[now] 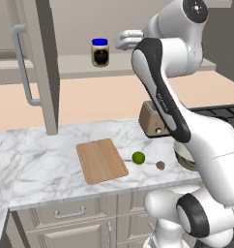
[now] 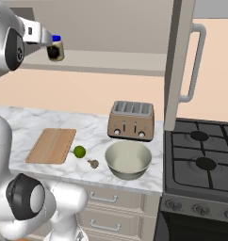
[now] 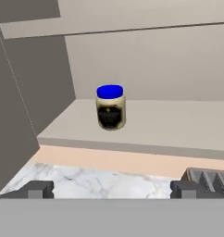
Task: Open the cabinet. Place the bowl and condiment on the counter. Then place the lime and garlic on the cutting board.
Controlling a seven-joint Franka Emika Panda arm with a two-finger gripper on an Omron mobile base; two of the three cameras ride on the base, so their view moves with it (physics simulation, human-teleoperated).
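Now you're fetching the condiment (image 3: 110, 107): it stands on the open cabinet's (image 1: 39, 63) shelf, at twelve o'clock from your gripper (image 3: 111, 189), whose jaws are spread wide and empty. Advance straight until the fingers flank the jar, then close.

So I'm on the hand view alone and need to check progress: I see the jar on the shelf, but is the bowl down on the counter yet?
Observer: Yes. The bowl stands on the counter, in front of the toaster.
Operator: Are the lime and garlic on the board?
Observer: No. The lime and garlic lie on the marble beside the cutting board, between it and the bowl.
Operator: And is the cabinet open on both sides?
Observer: Yes, both cabinet doors stand open, and the condiment is on the shelf in front of the open gripper.
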